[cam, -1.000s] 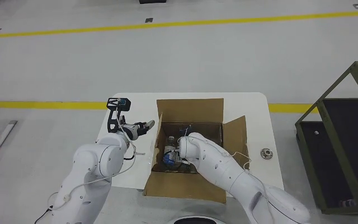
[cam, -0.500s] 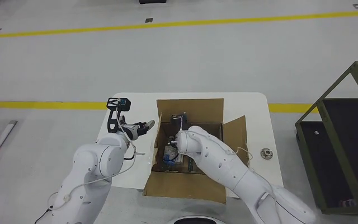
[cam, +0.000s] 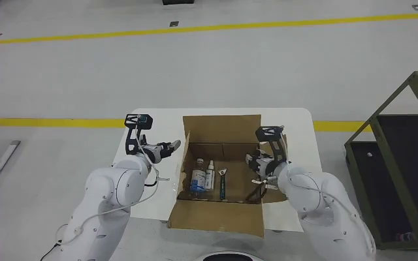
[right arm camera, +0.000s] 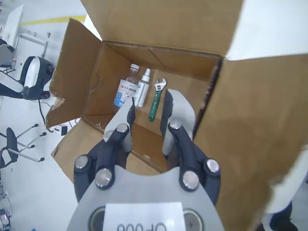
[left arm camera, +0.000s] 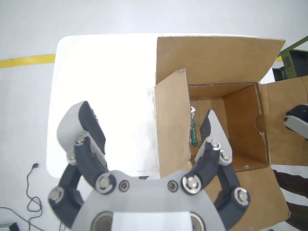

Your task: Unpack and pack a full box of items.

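Right claw (right arm camera: 149,97) now out of box (cam: 222,128), spread, empty; left claw (left arm camera: 146,111) spread; wrench (right arm camera: 155,101) head toward far wall

Robotics lab hall: you are running this rig on a smooth pale-grey floor (cam: 261,65) marked with painted yellow lines (cam: 196,27), which stretches around your white round-cornered counter (cam: 287,121). An olive-green metal frame rack (cam: 392,163) stands on the floor to the counter's right. Your right wrist view takes in a second white-and-black machine (right arm camera: 33,78), a black star-based swivel chair (right arm camera: 10,143) and a white table on metal legs (right arm camera: 14,22) farther off. A thin black cable (left arm camera: 31,193) trails across the floor in your left wrist view.
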